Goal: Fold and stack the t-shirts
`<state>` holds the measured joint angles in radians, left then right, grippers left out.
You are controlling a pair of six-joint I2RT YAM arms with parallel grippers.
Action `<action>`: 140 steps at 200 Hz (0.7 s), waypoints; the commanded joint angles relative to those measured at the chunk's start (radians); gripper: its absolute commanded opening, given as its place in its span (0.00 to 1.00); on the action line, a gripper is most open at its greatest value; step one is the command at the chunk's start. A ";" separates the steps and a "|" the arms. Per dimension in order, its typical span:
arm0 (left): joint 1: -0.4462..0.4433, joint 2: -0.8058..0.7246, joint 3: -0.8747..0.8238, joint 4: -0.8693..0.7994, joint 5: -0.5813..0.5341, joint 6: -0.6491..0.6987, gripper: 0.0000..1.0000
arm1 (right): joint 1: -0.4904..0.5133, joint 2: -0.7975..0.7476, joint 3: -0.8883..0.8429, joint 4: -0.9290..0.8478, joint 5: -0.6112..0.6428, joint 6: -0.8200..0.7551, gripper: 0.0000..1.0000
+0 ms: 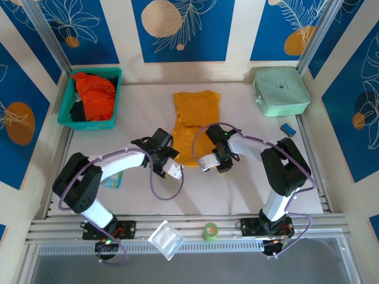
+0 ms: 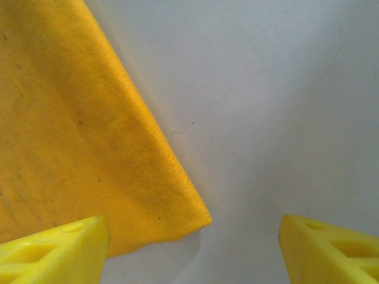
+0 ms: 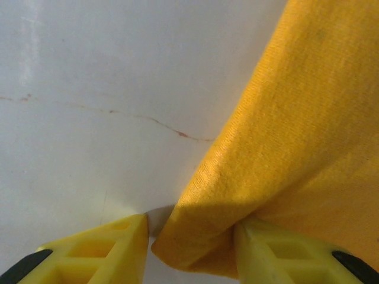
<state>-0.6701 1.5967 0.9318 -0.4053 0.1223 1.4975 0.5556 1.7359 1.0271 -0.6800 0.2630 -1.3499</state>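
Observation:
The mustard-yellow t-shirt [image 1: 195, 118] lies flat in the middle of the table, folded into a long narrow strip. My left gripper [image 1: 172, 170] is at its near left corner. In the left wrist view that gripper [image 2: 195, 251] is open, and the cloth's corner [image 2: 71, 130] lies on the table between the yellow fingers. My right gripper [image 1: 205, 164] is at the near right corner. There its jaws [image 3: 192, 248] stand around a bunched cloth corner [image 3: 296, 118] that touches one finger, with a small gap at the other. The red-orange t-shirt [image 1: 96, 94] lies crumpled in the teal basket [image 1: 89, 125].
A mint-green box [image 1: 280, 90] sits at the back right with a small blue object [image 1: 288, 128] in front of it. A clear plastic tub [image 1: 166, 239] and a green roll [image 1: 210, 231] rest on the near rail. Something teal [image 1: 112, 180] lies under the left arm.

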 commanded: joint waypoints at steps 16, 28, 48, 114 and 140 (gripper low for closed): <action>-0.005 0.068 0.064 -0.052 0.003 -0.003 0.66 | -0.013 0.049 -0.010 0.019 -0.035 0.016 0.42; -0.005 0.084 0.076 -0.059 0.003 -0.006 0.62 | -0.013 0.046 -0.010 0.018 -0.040 0.018 0.42; -0.005 0.104 0.096 -0.075 0.002 -0.004 0.57 | -0.014 0.042 -0.010 0.016 -0.048 0.022 0.41; -0.002 0.174 0.180 -0.191 -0.043 0.037 0.52 | -0.011 0.045 -0.005 0.004 -0.056 0.035 0.39; -0.003 0.208 0.217 -0.225 -0.046 0.042 0.52 | -0.011 0.042 -0.008 0.001 -0.059 0.037 0.39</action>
<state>-0.6701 1.7718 1.1080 -0.5423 0.0765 1.5036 0.5472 1.7378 1.0321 -0.6888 0.2440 -1.3277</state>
